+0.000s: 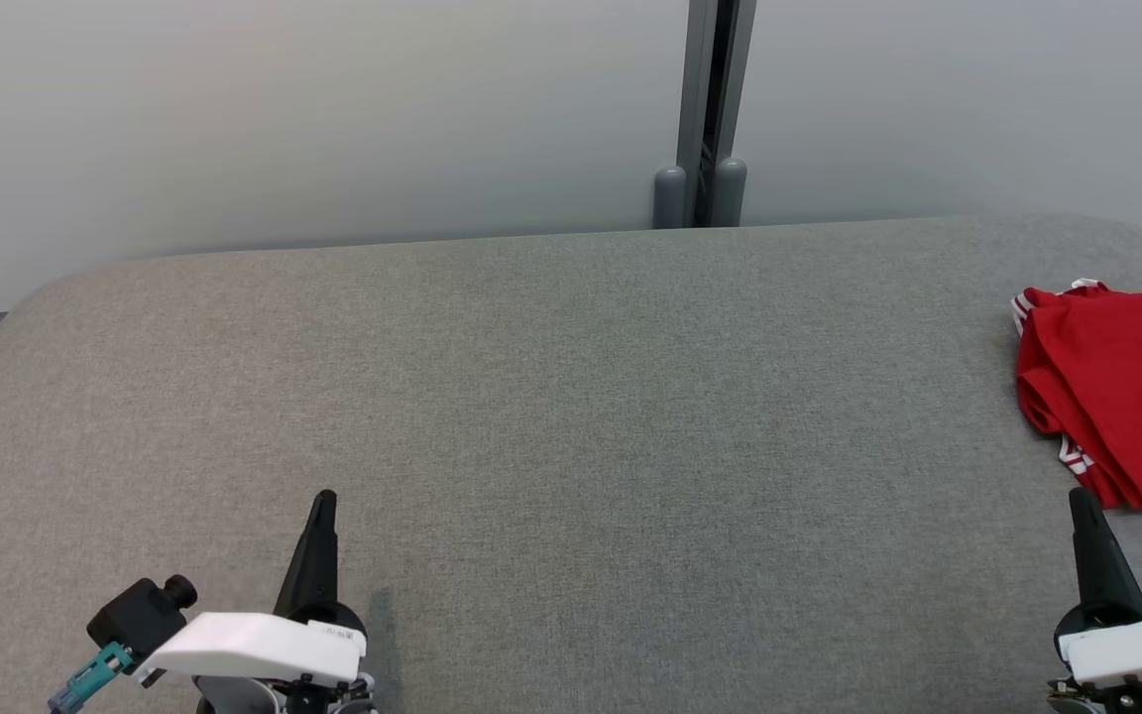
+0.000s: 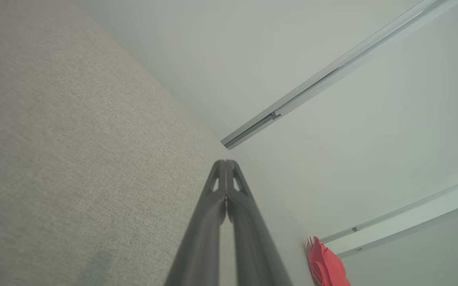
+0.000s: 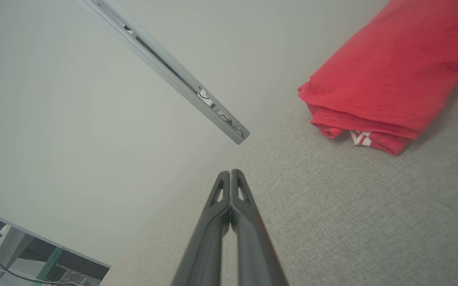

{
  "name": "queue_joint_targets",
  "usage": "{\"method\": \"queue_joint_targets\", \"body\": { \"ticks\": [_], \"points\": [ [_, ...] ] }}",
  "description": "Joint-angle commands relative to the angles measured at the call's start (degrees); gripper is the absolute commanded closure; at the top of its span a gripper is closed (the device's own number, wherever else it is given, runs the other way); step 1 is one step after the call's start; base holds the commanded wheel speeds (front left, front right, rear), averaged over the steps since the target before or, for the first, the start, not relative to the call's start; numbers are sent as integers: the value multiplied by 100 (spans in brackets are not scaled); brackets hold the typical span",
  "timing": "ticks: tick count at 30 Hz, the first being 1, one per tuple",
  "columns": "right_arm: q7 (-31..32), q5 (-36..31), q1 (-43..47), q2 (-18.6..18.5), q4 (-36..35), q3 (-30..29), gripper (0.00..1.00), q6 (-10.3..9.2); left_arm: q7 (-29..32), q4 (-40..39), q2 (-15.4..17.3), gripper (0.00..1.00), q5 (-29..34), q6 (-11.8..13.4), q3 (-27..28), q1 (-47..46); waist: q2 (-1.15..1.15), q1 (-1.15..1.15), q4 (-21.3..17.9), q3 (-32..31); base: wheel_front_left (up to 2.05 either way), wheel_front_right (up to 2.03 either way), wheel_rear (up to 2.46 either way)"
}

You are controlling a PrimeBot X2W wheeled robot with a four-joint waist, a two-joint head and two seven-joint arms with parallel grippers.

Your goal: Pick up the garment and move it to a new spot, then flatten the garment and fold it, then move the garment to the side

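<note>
**A:** The pincers first: how do they stand?

**B:** The right gripper [image 1: 1082, 495] has its two long dark fingers pressed tip to tip and grips nothing. The left gripper [image 1: 324, 498] is the same, closed and empty. Both point away over the surface.

**A:** And the garment?

**B:** The red garment [image 1: 1116, 392] lies folded in a bundle at the far right. It is just beyond the right gripper's tips and a little to their right, near them but not touching. White striped trim shows at its edges. It is well apart from the left gripper. It runs past the right edge of the head view, so I cannot tell its full outline. It may be a jersey.

**A:** What does it lie on?

**B:** A grey woven padded surface [image 1: 551, 397] with rounded far corners. Behind it stand pale wall panels [image 1: 284, 109], and a grey upright post [image 1: 708, 99] runs between them.
</note>
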Motion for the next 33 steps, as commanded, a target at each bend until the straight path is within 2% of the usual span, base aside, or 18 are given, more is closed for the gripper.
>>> {"method": "queue_joint_targets", "body": {
  "ticks": [1,17,33],
  "points": [
    [64,214,-2,-23,-88,-92,100,1,33,-33,25,100,-179,-62,-1,-213,0,0,-4,0,0,0,0],
    [419,1360,47,18,-169,-439,100,1,243,134,32,100,-1144,-197,-30,-468,0,0,-52,3,0,0,0],
    [695,2231,90,49,-222,-698,100,1,407,263,39,100,-1875,-297,-49,-668,0,0,-94,6,0,0,0]
  ]
}}
